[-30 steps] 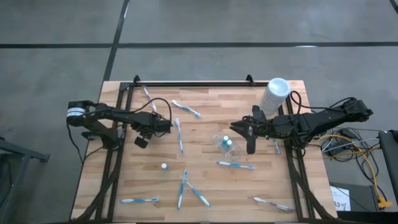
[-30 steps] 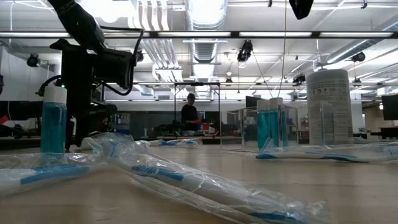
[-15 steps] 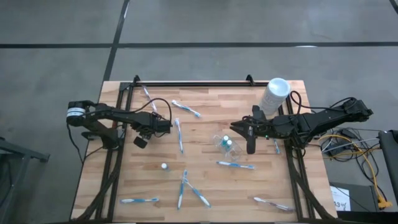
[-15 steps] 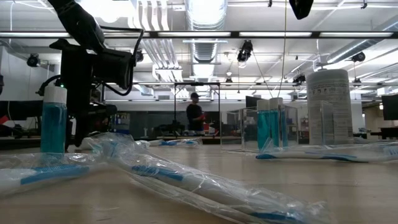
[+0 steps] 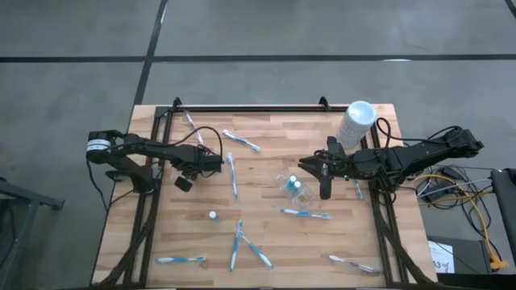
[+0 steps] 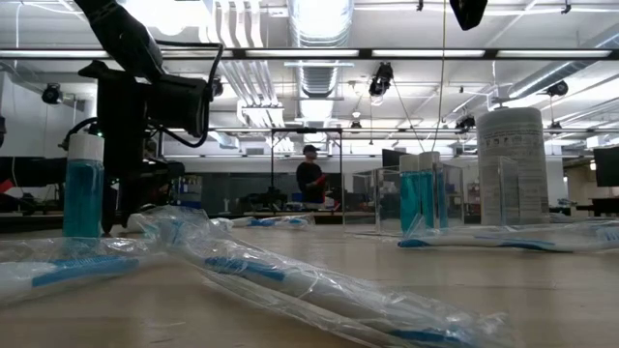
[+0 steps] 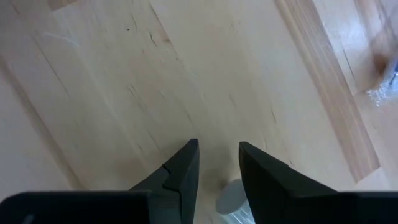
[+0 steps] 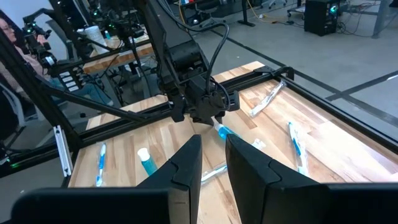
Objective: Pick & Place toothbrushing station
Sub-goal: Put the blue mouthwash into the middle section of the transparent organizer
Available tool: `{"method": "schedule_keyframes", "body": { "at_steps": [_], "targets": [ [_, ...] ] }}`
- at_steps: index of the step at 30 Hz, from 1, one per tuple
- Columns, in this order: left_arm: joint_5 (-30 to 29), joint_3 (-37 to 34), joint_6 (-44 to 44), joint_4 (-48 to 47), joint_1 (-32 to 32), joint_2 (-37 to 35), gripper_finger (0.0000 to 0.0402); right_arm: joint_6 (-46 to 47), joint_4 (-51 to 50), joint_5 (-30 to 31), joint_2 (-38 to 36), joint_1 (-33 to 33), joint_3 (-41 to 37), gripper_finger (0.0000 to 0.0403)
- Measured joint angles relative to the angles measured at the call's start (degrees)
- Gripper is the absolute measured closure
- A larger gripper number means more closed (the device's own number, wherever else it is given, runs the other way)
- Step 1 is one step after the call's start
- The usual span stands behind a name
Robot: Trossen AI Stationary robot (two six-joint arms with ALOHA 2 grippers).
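The left gripper (image 7: pixel 219 163) points down at the table (image 7: pixel 112 74), its fingers slightly parted and empty; a white-capped tube (image 7: pixel 231 197) stands just beside them.

The right gripper (image 8: pixel 213 163), narrowly parted, holds nothing.

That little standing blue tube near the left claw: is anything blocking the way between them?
Nothing visible does. Between the left gripper and the tube lies only bare table; the nearest toothbrush lies off to the side.
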Motion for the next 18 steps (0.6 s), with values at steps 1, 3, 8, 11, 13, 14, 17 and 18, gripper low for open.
{"method": "schedule_keyframes", "body": {
  "at_steps": [1,3,8,11,13,14,17,18],
  "targets": [
    [0.1,0.0,0.0,0.0,0.0,0.0,0.0269,0.0,0.0,0.0,0.0,0.0,0.0,0.0335],
    [0.1,0.0,0.0,0.2,0.0,0.0,0.0247,0.0,0.0,0.0,0.0,0.0,0.0,0.0335],
    [0.1,0.5,-0.8,0.7,0.0,0.0,0.0198,0.0,0.0,0.0,0.0,0.0,0.0,0.0335],
    [1.0,1.1,-1.1,0.9,0.0,0.0,0.019,0.0,0.0,0.0,0.0,0.0,0.0,0.0335],
    [1.6,1.9,-2.0,1.6,0.0,0.0,0.0188,0.0,0.0,0.0,0.0,0.0,0.0,0.0335],
    [1.6,2.4,-2.4,1.7,0.0,0.0,0.0188,0.0,0.0,0.0,0.0,0.0,0.0,0.0335],
    [1.5,3.5,-3.6,1.6,0.0,0.0,0.0188,0.0,0.0,0.0,0.0,0.0,0.0,0.0335],
    [1.5,3.8,-3.7,1.6,0.0,0.0,0.0188,0.0,0.0,0.0,0.0,0.0,0.0,0.0335]
  ]
}}
